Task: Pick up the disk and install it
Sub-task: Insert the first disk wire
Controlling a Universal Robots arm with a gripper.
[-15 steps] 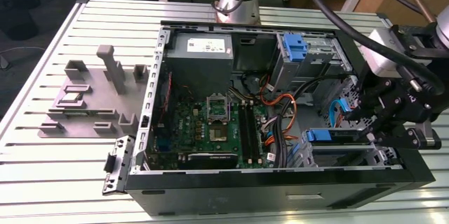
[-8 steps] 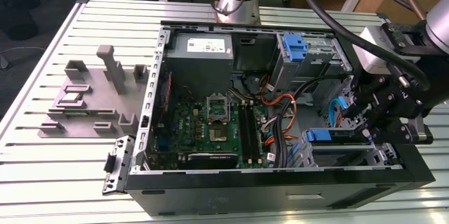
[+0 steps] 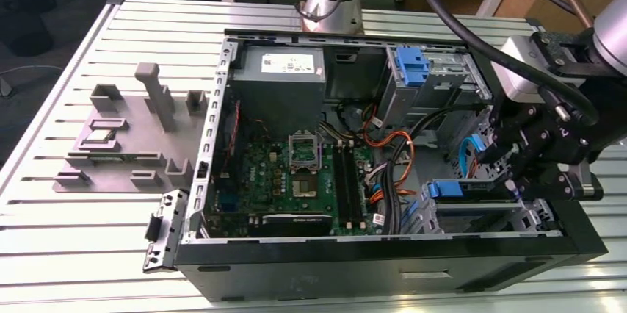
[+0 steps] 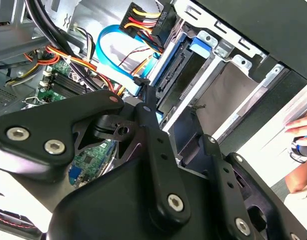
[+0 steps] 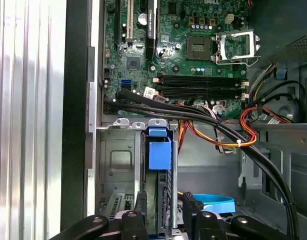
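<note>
The disk (image 5: 159, 150) stands on edge in the drive bay at the case's front corner, with its blue carrier frame (image 3: 456, 189) uppermost. In the second wrist view its dark side and blue edge (image 4: 179, 75) run down into the metal cage. My gripper (image 5: 164, 205) hangs right over it, and in the exterior view (image 3: 515, 181) it sits at the right end of the case. One finger (image 5: 140, 207) stands on each side of the disk's top edge, and a thin gap shows beside the other finger (image 5: 189, 206). The gripper looks open and straddles the disk.
The open computer case (image 3: 392, 250) lies on a slatted metal table (image 3: 88, 239). Black, orange and blue cables (image 5: 228, 135) cross beside the bay. A tall blue bracket in a grey cage (image 3: 412, 63) stands at the far end. A person's hand (image 4: 301, 131) rests outside the case.
</note>
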